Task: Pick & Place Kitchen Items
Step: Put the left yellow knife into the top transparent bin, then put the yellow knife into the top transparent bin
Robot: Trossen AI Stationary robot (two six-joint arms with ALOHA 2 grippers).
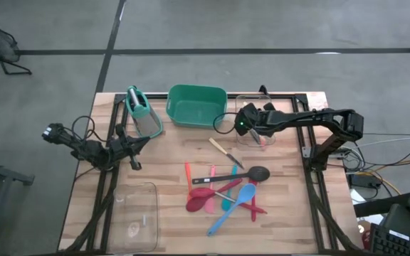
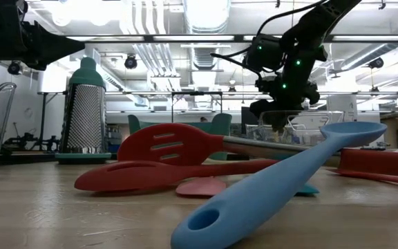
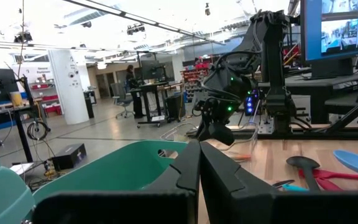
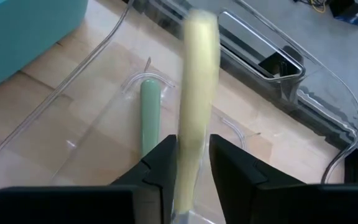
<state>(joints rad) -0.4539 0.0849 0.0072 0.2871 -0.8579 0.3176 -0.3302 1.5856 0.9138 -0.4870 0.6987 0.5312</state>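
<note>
Two arms, right pincer [image 4: 188, 163] over clear bin [image 4: 303, 68]

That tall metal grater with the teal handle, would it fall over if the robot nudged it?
Probably, if pushed high up. The grater stands upright, tall over a fairly narrow teal base, so a nudge near the handle could tip it. A low push might just slide it on the smooth wooden table. Its metal body looks stiff.
</note>
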